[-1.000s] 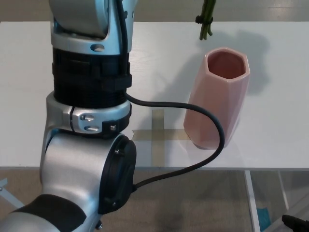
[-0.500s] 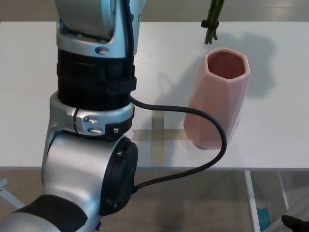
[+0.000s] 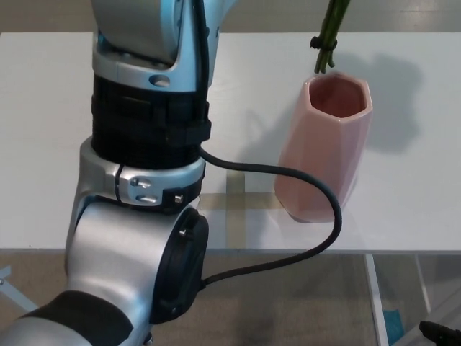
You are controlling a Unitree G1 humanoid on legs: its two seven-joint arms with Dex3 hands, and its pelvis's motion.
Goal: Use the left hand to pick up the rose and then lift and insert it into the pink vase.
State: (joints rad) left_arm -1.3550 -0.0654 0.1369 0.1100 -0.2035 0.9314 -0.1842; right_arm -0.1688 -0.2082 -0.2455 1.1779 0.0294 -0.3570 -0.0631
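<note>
rose stem [image 3: 330, 36] tip hangs just above pink vase [image 3: 325, 148] rim, left-back edge | left hand out of frame (grasp cannot be told), only left arm [image 3: 140, 173] shows | vase upright on white surface [image 3: 43, 144]

The rose [image 3: 330, 36] shows only its green stem ends; the flower and the upper stem are cut off by the top edge. The left hand is out of the picture above. The left arm [image 3: 144, 180] covers much of the counter [image 3: 43, 144]. The black cable [image 3: 317, 187] crosses the pink vase [image 3: 328, 144].
</note>
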